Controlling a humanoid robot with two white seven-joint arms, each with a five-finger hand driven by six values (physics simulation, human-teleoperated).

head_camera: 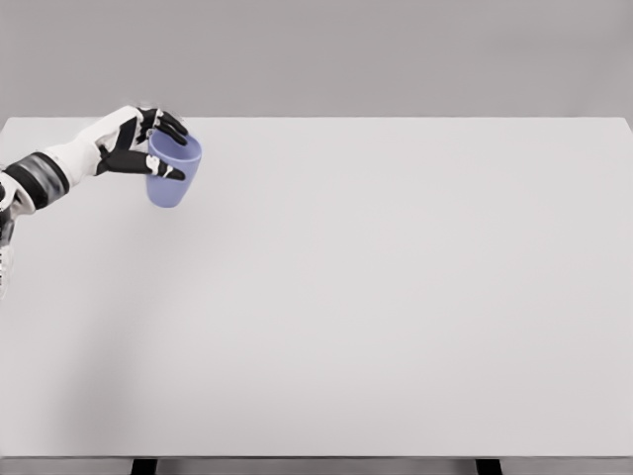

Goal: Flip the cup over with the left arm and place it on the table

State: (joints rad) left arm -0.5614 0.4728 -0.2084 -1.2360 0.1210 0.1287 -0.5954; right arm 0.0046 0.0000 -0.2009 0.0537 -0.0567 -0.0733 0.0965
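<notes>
Left robot hand [140, 144] grips the blue cup [175, 173] — mouth upward — over the table [396, 297].

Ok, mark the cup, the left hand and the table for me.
cup [178, 183]: head view, on its blue side wall below the rim.
left hand [127, 143]: head view, on the white back of the hand.
table [396, 297]: head view, on bare white tabletop.

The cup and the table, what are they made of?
The cup looks like matte plastic: even lavender-blue colour, thin rim, no shine. It could be something else; this is a render. The table looks like a smooth, pale grey laminate or painted top, flat and without grain.
</notes>
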